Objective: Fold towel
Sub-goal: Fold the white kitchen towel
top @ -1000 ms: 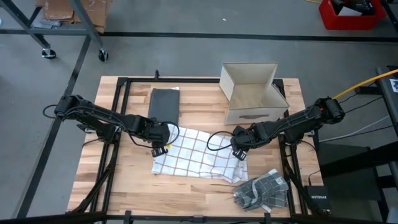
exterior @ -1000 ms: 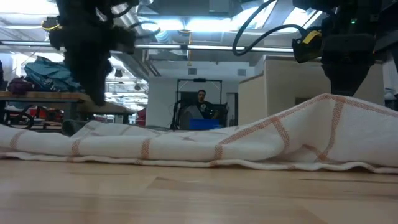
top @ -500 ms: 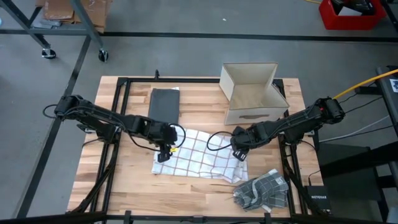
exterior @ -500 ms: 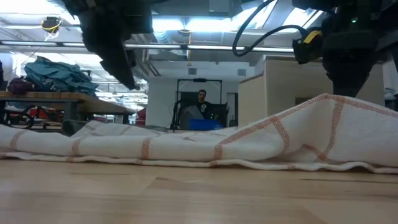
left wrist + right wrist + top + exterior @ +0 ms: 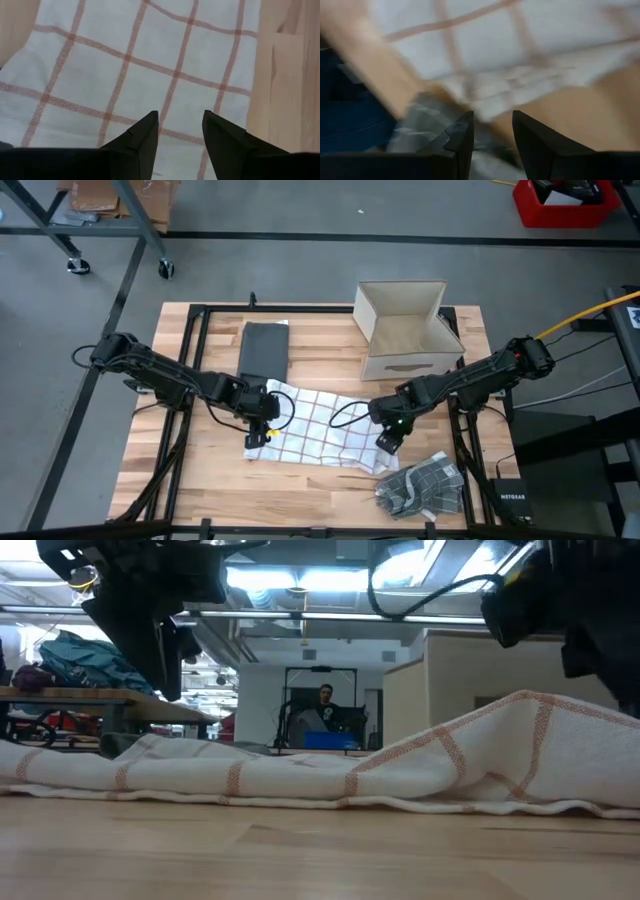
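I have the left gripper (image 5: 262,423) hanging over the left end of the checked towel (image 5: 325,430), which lies rumpled in the middle of the worktop (image 5: 200,490), in front of the cardboard box (image 5: 405,330) and beside the dark folded cloth (image 5: 264,348). In the left wrist view its fingers (image 5: 142,135) stand apart with nothing between them, only flat red-lined cloth beneath, so I judge this side is lined up but has not taken hold. To do this step well I would come down right at the hem, not in the middle of a square, and pinch one layer only; a grab too far in would drag a bunch of cloth and spoil the fold line. Moving across, the towel rises in a ridge toward its right end, plain in the low view, so that side needs smoothing or a firm corner grip. My right gripper (image 5: 388,440) sits at the towel's near right corner, close to the grey patterned cloth (image 5: 420,485) lying by the worktop's front edge. Its fingers (image 5: 462,137) also stand apart and empty. I would keep it clear of the grey cloth, which looks near enough to catch, and take both corners at matching height before lifting.
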